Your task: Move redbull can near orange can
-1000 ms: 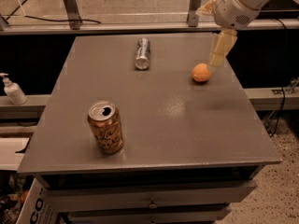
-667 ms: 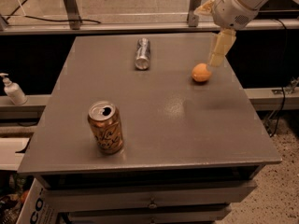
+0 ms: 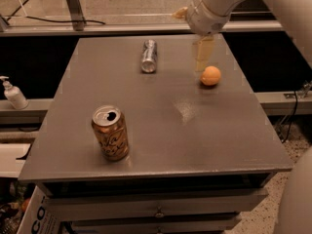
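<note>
Gripper (image 3: 204, 52) has slid left toward the redbull can (image 3: 149, 56) — holds nothing, how open I cannot tell — can ungrasped, well apart from orange can (image 3: 110, 133).

Gripper (image 3: 204, 52) right of redbull can (image 3: 149, 56), behind orange can (image 3: 110, 133).

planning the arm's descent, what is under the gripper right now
Only grey table shows under the gripper, which hangs over the far right part. The orange fruit sits just beside it. The patch behind the gripper is hidden.
</note>
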